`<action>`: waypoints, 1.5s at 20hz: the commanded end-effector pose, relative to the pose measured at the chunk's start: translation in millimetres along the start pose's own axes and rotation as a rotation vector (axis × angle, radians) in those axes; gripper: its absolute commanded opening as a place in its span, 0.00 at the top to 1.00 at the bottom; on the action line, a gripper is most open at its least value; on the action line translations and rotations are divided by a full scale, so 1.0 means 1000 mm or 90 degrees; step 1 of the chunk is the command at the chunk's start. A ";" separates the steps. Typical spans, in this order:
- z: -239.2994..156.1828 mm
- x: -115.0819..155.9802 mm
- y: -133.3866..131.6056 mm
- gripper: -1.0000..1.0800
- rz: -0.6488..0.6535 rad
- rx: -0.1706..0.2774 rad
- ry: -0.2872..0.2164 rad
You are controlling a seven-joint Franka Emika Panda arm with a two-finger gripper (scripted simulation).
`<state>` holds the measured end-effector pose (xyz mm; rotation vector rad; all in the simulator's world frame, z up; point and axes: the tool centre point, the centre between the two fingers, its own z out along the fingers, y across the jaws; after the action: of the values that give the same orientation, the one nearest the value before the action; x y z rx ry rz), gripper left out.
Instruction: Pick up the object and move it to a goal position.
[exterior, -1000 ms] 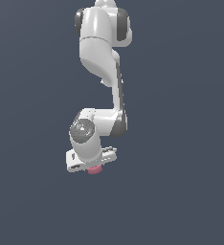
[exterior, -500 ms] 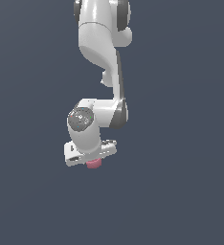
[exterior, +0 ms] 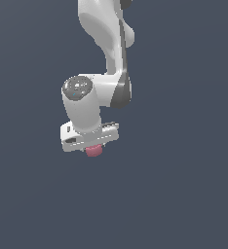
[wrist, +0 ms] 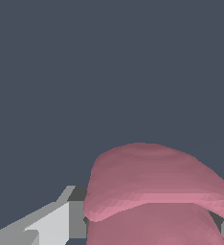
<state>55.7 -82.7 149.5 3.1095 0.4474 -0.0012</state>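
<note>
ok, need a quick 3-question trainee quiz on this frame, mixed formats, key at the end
1. True or false: the pink lump sits between the fingers of the gripper.
2. Multiple choice. In the exterior view, where does the lump show relative to the white hand? A) above it B) poking out below it C) far off toward the view's right
3. Fill in: in the wrist view the lump fills the lower part of the picture, with a light grey ____ beside it.

Key: 1 true; 2 B; 3 finger
</note>
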 end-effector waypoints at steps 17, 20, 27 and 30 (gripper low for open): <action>-0.191 -0.083 -0.021 1.00 0.000 0.000 0.000; -0.225 -0.097 -0.025 1.00 0.000 0.000 0.000; -0.293 -0.125 -0.031 1.00 0.000 0.000 0.001; -0.316 -0.133 -0.033 1.00 0.000 0.000 0.001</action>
<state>-76.3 -88.3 454.2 3.1094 0.4478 0.0026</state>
